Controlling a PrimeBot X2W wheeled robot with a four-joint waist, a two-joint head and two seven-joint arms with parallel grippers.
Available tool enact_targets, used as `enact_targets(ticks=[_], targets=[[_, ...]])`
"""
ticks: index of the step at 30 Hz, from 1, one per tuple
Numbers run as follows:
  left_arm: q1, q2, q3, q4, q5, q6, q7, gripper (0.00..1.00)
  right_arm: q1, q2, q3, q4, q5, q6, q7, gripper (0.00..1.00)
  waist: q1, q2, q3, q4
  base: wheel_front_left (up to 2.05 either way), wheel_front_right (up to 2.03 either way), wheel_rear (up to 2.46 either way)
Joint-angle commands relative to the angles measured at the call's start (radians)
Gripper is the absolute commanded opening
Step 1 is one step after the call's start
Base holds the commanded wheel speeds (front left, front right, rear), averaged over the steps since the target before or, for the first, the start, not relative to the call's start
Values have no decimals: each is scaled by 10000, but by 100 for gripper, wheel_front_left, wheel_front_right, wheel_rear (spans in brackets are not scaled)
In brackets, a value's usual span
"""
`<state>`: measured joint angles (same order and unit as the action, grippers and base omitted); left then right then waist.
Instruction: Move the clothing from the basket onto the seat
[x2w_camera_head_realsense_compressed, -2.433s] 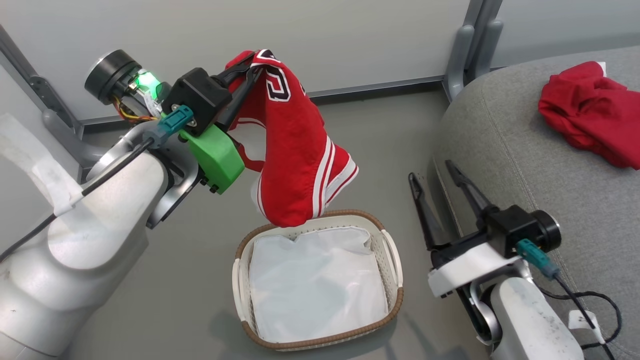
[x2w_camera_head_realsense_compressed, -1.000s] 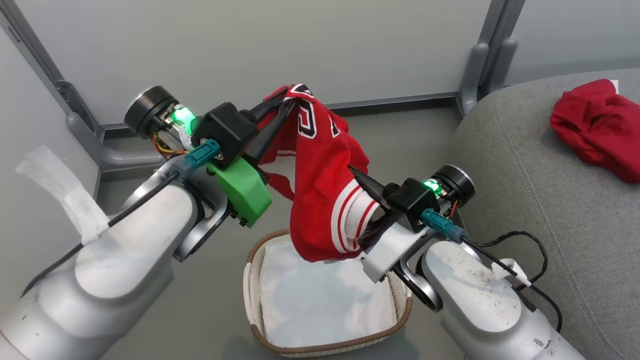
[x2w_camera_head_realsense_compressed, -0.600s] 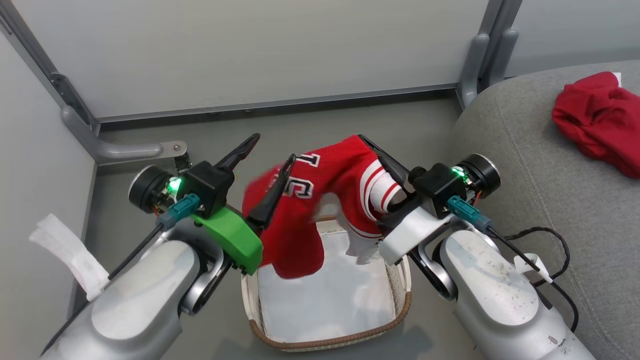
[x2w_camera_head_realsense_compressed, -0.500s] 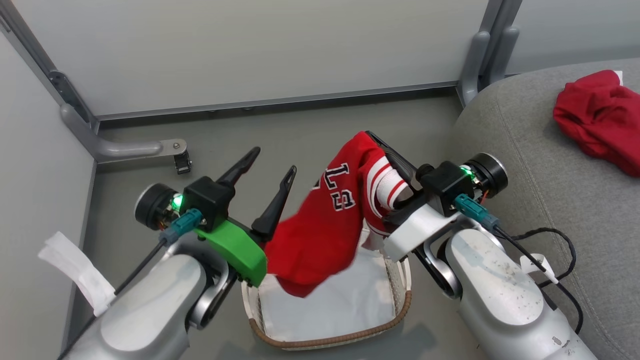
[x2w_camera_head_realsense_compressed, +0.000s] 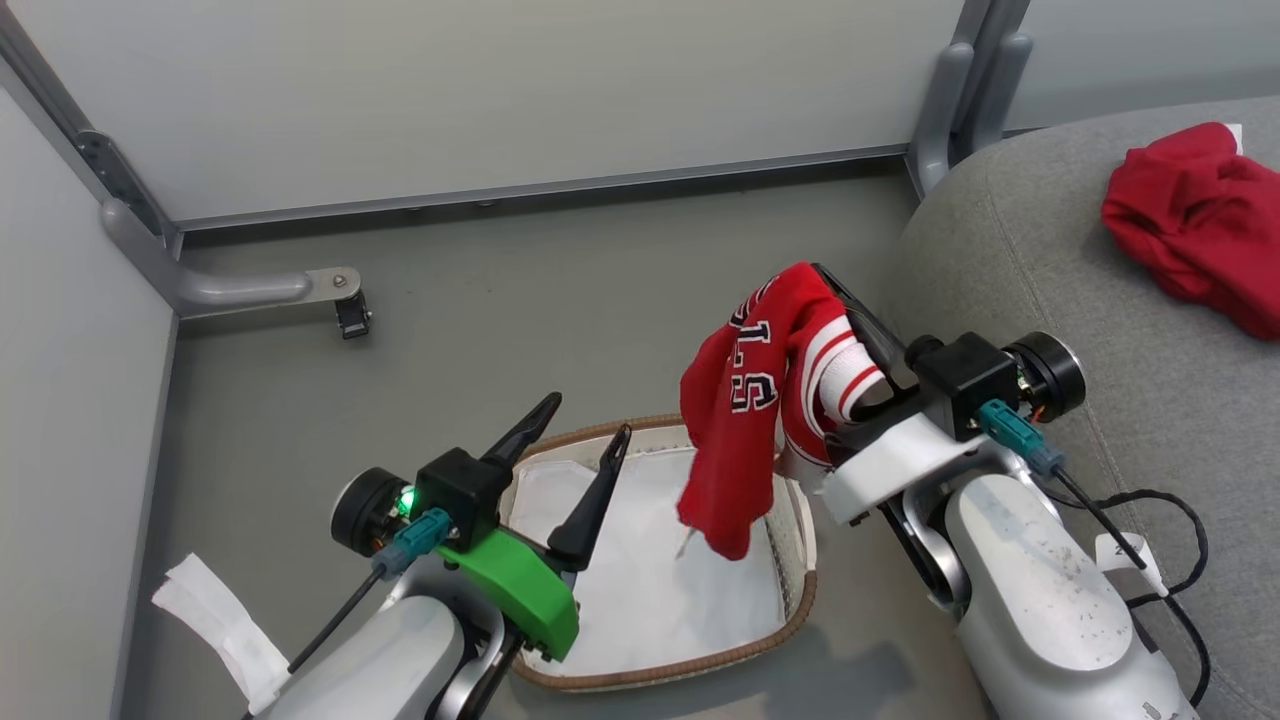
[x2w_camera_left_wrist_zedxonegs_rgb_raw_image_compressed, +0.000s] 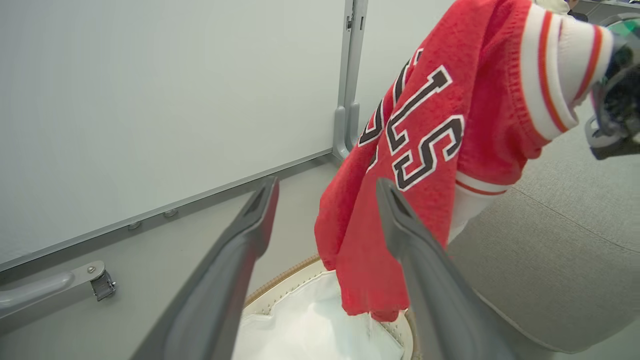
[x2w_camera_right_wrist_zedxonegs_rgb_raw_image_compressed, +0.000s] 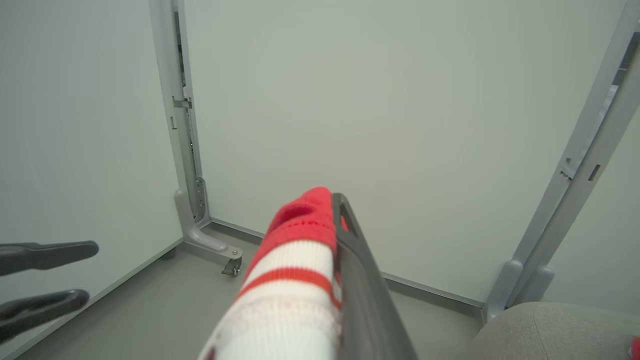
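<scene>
Head view, left to right. At the left wall a grey frame foot (x2w_camera_head_realsense_compressed: 250, 290) with a small caster rests on the floor (x2w_camera_head_realsense_compressed: 450, 330). The left gripper (x2w_camera_head_realsense_compressed: 585, 420) hovers over the left end of the basket (x2w_camera_head_realsense_compressed: 650, 682), its two dark fingers (x2w_camera_head_realsense_compressed: 592, 500) spread wide with nothing between them. In the left wrist view they point toward the held garment (x2w_camera_head_realsense_compressed: 735, 440) and stand clear of it. The basket, rectangular with rounded corners and white with a brown woven rim, stands on the floor just beside the left edge of the seat (x2w_camera_head_realsense_compressed: 1050, 260). A plain white liner sheet (x2w_camera_head_realsense_compressed: 640, 590) covers its bottom. The held garment, bright red with navy-and-white block lettering and white striped trim, hangs from the right gripper (x2w_camera_head_realsense_compressed: 812, 285). Its lower end dangles over the right part of the basket, and whether it touches the liner sheet cannot be told. The right gripper is raised above the basket's right rim, near the left edge of the seat, its fingers (x2w_camera_right_wrist_zedxonegs_rgb_raw_image_compressed: 357, 280) closed on the striped band. In the right wrist view the band lies pressed against one finger and hides the other. On the large grey seat, toward its far edge and well apart from both grippers, lies the crumpled garment (x2w_camera_head_realsense_compressed: 1190, 230), also red, with a small white label at its top.
</scene>
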<state>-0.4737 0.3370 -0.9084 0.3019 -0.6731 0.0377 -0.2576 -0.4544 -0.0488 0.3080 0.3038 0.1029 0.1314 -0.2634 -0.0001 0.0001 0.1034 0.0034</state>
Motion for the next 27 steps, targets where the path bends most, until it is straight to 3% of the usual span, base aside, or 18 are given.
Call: enact_targets(ticks=[1,10,27], targets=[[207,-63,55,46,111,-48,-72,100,164,-31,-98,-83,-77,-14,-19,0,1,-1,-6,-37,0,0,0],[497,-339,294,28,419,-270,-78,100,379,-34,-450,-255,-174,-14,-19,0,1,-1,30,-515,0,0,0],[363,-486,650,47,1201,-471,-70,100,871,-26,-1262,-707,-444,-14,-19,0,1,-1,749,-3004,0,0,0]])
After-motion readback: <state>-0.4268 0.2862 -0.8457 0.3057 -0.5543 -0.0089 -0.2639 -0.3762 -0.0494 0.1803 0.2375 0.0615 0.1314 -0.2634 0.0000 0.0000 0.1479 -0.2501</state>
